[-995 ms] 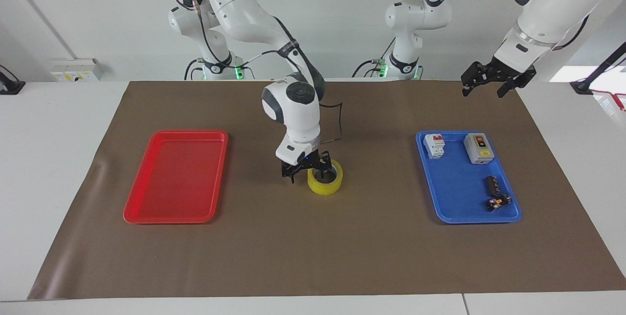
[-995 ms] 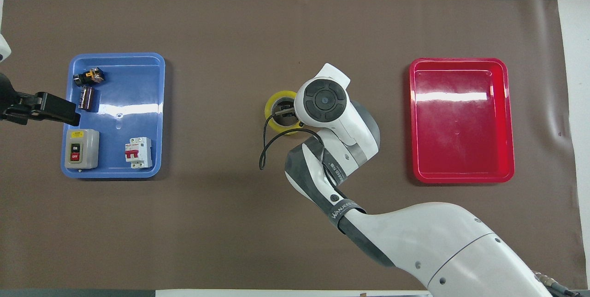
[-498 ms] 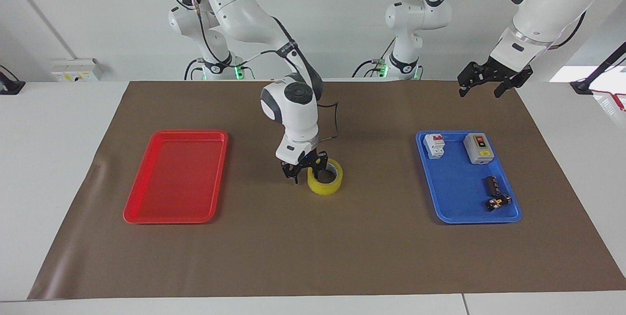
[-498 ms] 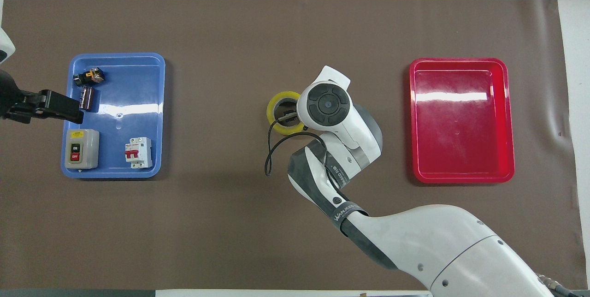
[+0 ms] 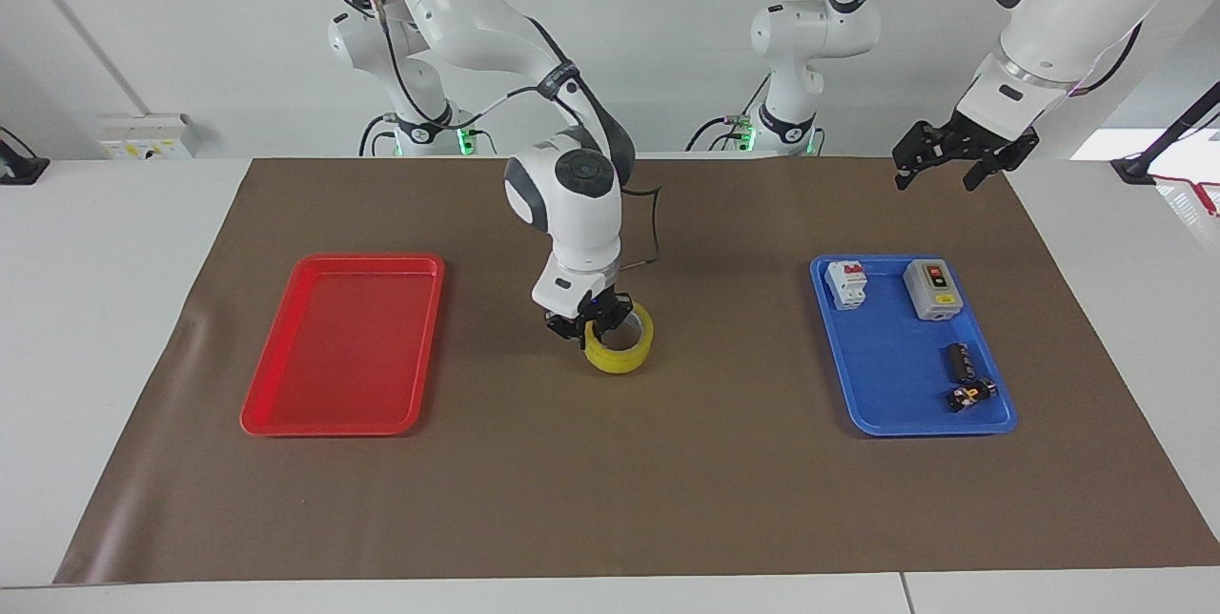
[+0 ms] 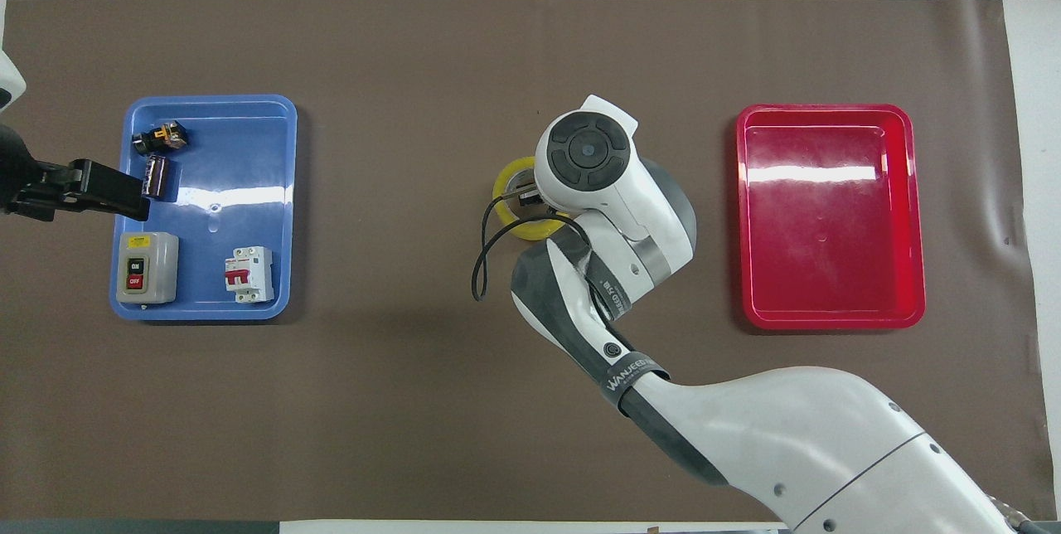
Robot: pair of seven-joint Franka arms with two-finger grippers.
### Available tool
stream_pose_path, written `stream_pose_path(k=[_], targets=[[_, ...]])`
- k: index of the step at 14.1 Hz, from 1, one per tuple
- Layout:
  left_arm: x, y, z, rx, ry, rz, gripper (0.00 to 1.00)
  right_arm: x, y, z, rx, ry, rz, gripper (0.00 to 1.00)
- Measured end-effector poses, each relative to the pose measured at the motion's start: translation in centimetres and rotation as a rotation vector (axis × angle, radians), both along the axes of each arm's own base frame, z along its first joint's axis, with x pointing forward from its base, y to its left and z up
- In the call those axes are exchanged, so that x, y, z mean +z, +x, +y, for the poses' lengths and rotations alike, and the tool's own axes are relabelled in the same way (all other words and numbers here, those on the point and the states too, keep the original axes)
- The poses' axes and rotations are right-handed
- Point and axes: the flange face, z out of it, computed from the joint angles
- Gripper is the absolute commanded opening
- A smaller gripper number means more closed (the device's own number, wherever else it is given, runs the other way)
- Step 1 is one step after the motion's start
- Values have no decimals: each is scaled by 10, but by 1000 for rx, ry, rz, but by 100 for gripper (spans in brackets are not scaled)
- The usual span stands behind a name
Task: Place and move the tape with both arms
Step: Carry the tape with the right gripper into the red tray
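- Over the middle of the brown mat [image 5: 667, 490], our right gripper [image 5: 593, 321] is clamped on the tape [image 5: 620, 347], with one finger inside the yellow ring and the other outside its wall.
- We see the tape tilted in the grip, between the red tray [image 5: 286, 404] and the blue tray [image 5: 886, 404]; we cannot tell whether its low edge touches the mat.
- From overhead, the right arm's wrist covers part of the tape [image 6: 507, 186].
- Our left gripper [image 5: 939, 168] waits in the air over the blue tray, its fingers spread and holding nothing.
- We count four parts in the blue tray: a white breaker [image 5: 846, 283] and a grey switch box [image 5: 932, 290] nearer to the robots, a dark cylinder [image 5: 958, 359] and a small black part [image 5: 970, 395] farther from them.
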Motion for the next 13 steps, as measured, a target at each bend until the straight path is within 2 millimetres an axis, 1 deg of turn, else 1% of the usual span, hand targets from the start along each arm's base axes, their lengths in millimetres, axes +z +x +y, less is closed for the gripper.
stream_pose_path(k=[1,2,3,4,5,6,7,8,10,11,12,13], targets=[[0,0,1,3,0,0,100,22,9,-19,-19,-2,-2,0],[0,0,3,5,0,0,100,44,16,-46,-29,-9,2,0],[0,0,4,8,0,0,100,66,24,-83,-41,-16,5,0],[0,0,4,9,0,0,100,85,30,-124,-49,-24,7,0],[0,0,5,9,0,0,100,97,34,-169,-56,-31,11,0],[0,0,5,9,0,0,100,100,35,-209,-61,-38,22,0],[0,0,5,9,0,-1,100,96,33,-245,-63,-45,40,0],[0,0,5,9,0,-1,100,86,31,-278,-56,-51,63,0],[0,0,5,9,0,-1,100,64,25,-332,-23,-57,89,0],[0,0,5,9,0,-1,100,50,20,-353,-7,-57,88,0],[0,0,5,9,0,-1,100,35,11,-368,5,-57,80,0],[0,0,5,9,0,-1,100,19,1,-377,20,-57,68,0]])
